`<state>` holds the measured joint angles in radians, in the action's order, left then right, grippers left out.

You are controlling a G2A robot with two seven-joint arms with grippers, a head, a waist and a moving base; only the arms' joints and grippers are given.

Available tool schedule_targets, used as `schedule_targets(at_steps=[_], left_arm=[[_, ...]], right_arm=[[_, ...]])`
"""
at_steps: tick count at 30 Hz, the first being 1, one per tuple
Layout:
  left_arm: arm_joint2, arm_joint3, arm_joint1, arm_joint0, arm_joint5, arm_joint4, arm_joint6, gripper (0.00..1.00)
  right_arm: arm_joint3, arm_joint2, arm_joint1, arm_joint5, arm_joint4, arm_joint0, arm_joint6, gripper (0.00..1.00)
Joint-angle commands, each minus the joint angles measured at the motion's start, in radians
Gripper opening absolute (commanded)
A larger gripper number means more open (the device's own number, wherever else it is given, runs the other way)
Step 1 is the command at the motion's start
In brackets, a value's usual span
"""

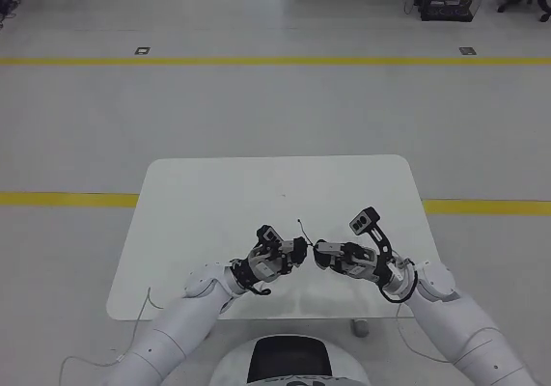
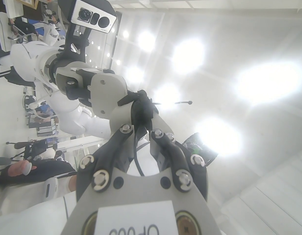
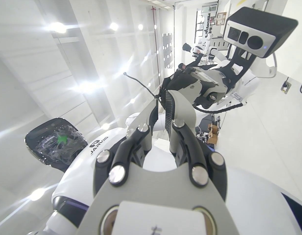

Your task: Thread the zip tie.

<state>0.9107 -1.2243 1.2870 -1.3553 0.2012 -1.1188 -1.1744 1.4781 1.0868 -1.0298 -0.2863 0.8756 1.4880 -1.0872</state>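
Observation:
A thin black zip tie (image 1: 300, 230) is held in the air between my two grippers, above the front middle of the white table (image 1: 275, 183). My left gripper (image 1: 294, 253) is shut on it; in the left wrist view the strap (image 2: 137, 152) runs back between the fingers (image 2: 165, 128) and the tie's small head (image 2: 189, 102) sticks out beyond them. My right gripper (image 1: 321, 255) faces it tip to tip and is also shut on the tie. In the right wrist view the free end (image 3: 138, 83) curves away from the closed right gripper (image 3: 160, 106), with the left gripper (image 3: 173, 84) just behind.
The table top stretches away from the grippers to its far edge (image 1: 280, 159). Around it lies grey floor with yellow lines (image 1: 256, 61).

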Motion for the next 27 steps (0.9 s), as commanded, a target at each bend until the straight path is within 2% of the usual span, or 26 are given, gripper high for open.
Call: schedule_targets(at_steps=[1, 8, 12, 27], left_arm=[[0.001, 0.0, 0.0, 0.0, 0.0, 0.0, 0.0, 0.0], [0.0, 0.002, -0.001, -0.001, -0.001, -0.001, -0.001, 0.0], [-0.001, 0.003, -0.001, -0.001, 0.0, 0.0, -0.001, 0.0], [-0.006, 0.007, 0.0, -0.001, 0.006, -0.003, 0.002, 0.0]], right_arm=[[-0.002, 0.001, -0.001, 0.0, -0.001, 0.0, -0.001, 0.11], [-0.008, 0.004, -0.006, 0.002, -0.005, 0.001, -0.004, 0.09], [-0.01, 0.006, -0.008, 0.002, -0.005, 0.003, -0.007, 0.0], [-0.027, 0.022, -0.016, 0.005, -0.007, 0.011, -0.012, 0.0]])
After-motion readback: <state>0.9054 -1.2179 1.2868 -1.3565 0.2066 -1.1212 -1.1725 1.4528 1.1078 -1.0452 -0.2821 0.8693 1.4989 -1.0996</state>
